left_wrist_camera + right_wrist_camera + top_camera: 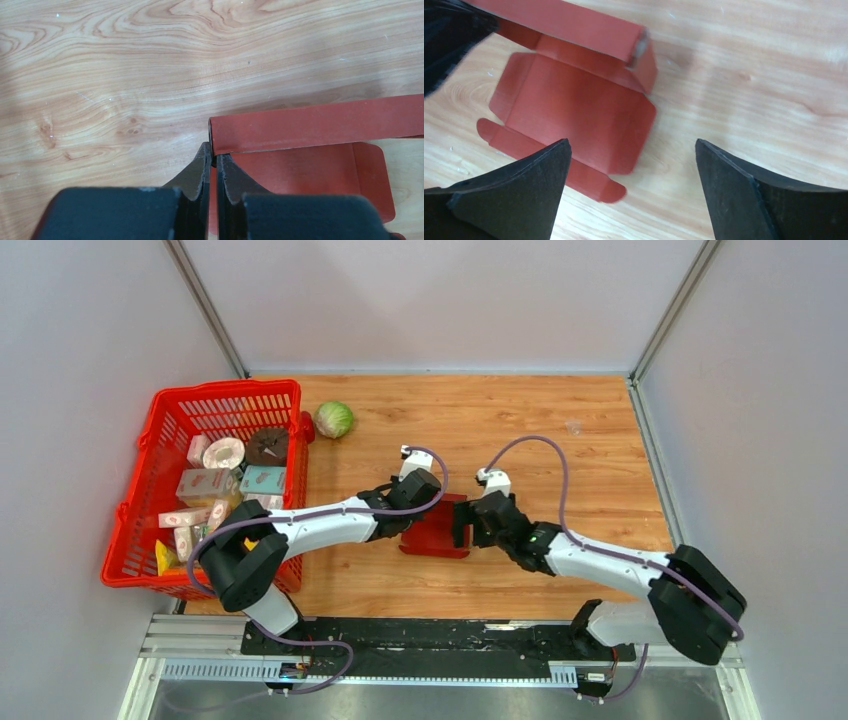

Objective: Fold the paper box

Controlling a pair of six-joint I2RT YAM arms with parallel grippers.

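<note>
I can read no text, brand, number or sign anywhere. The small cartons (205, 483) in the red basket (225, 388) carry pale printed patterns, but in the top view they are too small for me to make out a word. The paper box (574, 107) shows only plain dark red card in both of my wrist views, with no lettering.
</note>
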